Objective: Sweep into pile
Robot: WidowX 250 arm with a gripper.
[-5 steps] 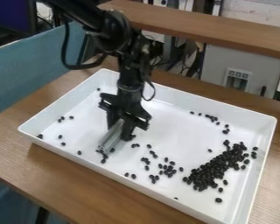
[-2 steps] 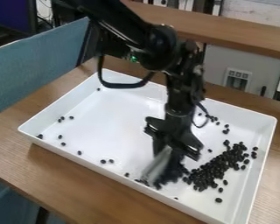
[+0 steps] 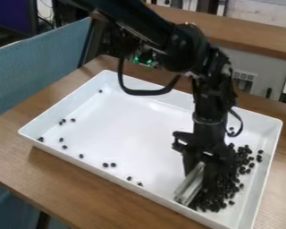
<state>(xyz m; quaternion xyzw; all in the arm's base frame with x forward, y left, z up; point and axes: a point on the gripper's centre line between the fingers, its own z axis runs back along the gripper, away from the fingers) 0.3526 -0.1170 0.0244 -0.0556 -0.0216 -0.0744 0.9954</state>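
dark beans [image 3: 229, 193] bunched around five o'clock in the tray [image 3: 139, 134] — gripper [image 3: 203, 172] has the grey scraper [image 3: 189, 187] clamped, gathering step in hand imo. next move: lift clear, then sweep the strays [image 3: 106, 165] from seven to ten o'clock.

Bright, fairly even light is falling over the white tray [image 3: 127, 129], seemingly from overhead, though I can't be sure. The tray's floor is giving off a soft pale sheen toward its far edge. Just outside the near edge, a blurry-bordered shadow is darkening the wooden table [image 3: 80, 179]. The black arm [image 3: 187, 47] is soaking up light, small green lights [image 3: 137, 59] are glowing behind it, and the pale tool [image 3: 190, 185] is glinting near the tray's near edge.
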